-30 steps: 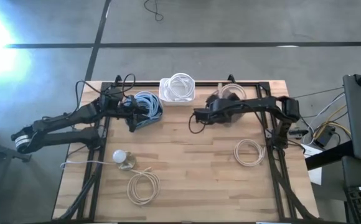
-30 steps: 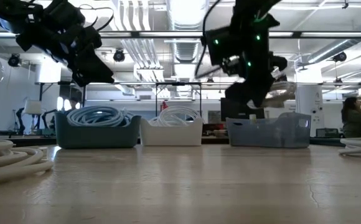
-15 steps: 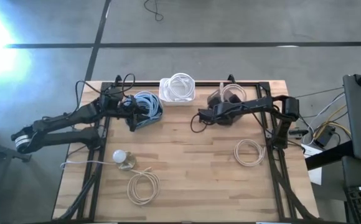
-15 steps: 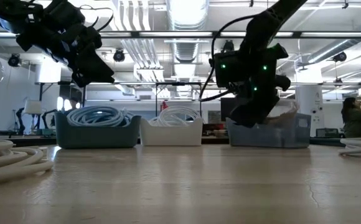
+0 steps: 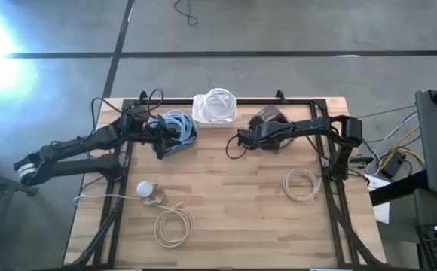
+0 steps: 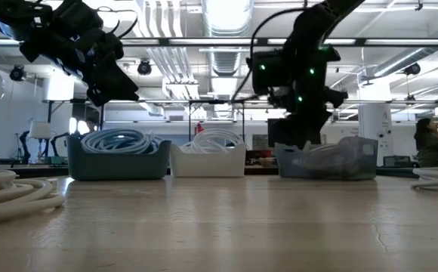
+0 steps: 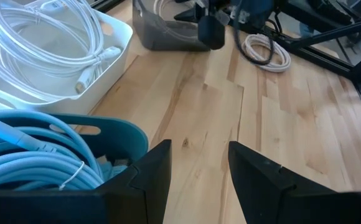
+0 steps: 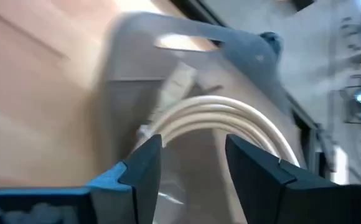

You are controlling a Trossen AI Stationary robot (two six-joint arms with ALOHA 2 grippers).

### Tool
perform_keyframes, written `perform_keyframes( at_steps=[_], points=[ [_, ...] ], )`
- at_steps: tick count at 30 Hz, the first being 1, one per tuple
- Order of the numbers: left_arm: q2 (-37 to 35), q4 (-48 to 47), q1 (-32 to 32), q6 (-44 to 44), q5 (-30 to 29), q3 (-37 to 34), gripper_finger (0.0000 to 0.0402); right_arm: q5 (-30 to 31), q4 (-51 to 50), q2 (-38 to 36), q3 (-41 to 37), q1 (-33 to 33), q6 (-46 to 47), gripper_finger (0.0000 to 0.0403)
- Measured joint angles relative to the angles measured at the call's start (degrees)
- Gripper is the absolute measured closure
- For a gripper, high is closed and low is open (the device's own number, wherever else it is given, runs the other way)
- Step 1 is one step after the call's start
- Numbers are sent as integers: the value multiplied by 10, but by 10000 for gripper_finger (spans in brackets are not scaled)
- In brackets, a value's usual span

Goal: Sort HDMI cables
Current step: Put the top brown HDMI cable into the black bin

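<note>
Surface (image 5: pixel 226 196): pale wooden planks inside a dark frame, both arms reaching over its far half.
Left arm: stretched in from the left side, its left hand (image 5: pixel 160 138) hanging just above the blue bin, fingers (image 7: pixel 154 174) apart and carrying nothing.
Right arm: bent in from the right side, its right hand (image 5: pixel 242 138) raised over the near edge of the grey bin, fingers (image 8: pixel 144 163) spread and released.
Blue bin (image 5: pixel 178 133): far left, filled with light blue cable coils (image 6: pixel 118 140).
White bin (image 5: pixel 215 108): far middle, holding white cable coils (image 7: pixel 37 43).
Grey bin (image 6: pixel 326 161): far right, a beige coil (image 8: pixel 221 124) lying inside it.
Loose beige coils: one (image 5: pixel 302 184) near the right edge, one (image 5: pixel 173 226) near the front left.
Bulb-like object (image 5: pixel 145 189): front left, thin cord trailing left.
</note>
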Motion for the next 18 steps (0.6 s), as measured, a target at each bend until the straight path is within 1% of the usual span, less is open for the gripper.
perform_keyframes(
  at_steps=[5,11,14,18],
  points=[
    [0,0,0,0,0,0,239,-52,-11,0,52,23,-26,226],
    [0,0,0,0,0,0,239,-120,-47,0,122,77,-19,230],
    [0,0,0,0,0,0,239,-138,-82,0,147,113,35,231],
    [0,0,0,0,0,0,239,-169,-167,0,164,171,128,232]
  ],
)
